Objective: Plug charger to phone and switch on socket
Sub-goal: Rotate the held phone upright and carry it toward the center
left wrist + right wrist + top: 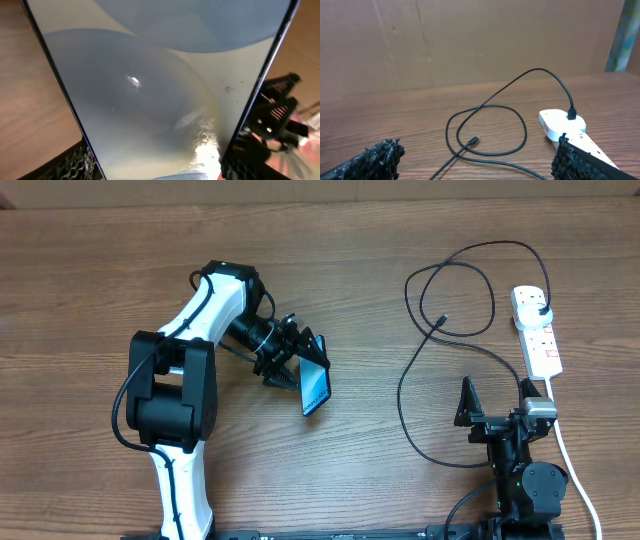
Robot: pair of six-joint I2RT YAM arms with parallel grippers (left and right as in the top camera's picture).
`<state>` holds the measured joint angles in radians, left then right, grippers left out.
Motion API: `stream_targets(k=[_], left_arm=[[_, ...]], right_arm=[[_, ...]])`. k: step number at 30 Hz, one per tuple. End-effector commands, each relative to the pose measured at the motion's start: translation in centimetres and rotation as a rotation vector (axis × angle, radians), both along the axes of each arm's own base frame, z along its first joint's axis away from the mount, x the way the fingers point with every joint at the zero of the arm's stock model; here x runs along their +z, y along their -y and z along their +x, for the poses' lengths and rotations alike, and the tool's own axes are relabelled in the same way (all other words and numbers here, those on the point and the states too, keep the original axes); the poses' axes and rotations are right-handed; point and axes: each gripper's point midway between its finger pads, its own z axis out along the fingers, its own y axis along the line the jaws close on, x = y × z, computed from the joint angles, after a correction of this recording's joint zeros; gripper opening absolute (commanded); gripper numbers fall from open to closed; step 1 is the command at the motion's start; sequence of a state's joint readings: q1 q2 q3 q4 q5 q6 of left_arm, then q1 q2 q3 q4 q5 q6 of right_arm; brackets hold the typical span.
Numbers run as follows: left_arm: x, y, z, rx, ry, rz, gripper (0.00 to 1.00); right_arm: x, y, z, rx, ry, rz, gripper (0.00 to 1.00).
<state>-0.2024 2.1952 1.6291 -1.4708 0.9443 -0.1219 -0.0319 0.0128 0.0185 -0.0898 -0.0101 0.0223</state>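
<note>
One slim phone (316,387), screen pale blue-teal, in the grip of left fingers (75,161); right fingers (380,157) wide apart.

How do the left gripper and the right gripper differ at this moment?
The left gripper is shut on the phone and holds it tilted, while the right gripper is open and holds nothing. The left gripper is out over the middle of the table. The right gripper sits close to its base, beside the socket, with the charger tip lying ahead of it. Both grippers have black fingers.
</note>
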Motion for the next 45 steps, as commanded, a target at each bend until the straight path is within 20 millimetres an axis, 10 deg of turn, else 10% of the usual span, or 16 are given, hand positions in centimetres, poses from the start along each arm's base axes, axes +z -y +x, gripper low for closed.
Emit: stream_targets(k=[1,45], left_arm=[[1.7,0.9,0.5,0.010,0.021,-0.113,0.61],[4.8,1.9,0.1,0.090,-0.082,-0.241,0.61]], right_arm=[[-0.2,0.1,0.0,-0.005,0.002,-0.005,1.00],[-0.2,0.1,0.0,-0.005,0.003,-0.005,1.00]])
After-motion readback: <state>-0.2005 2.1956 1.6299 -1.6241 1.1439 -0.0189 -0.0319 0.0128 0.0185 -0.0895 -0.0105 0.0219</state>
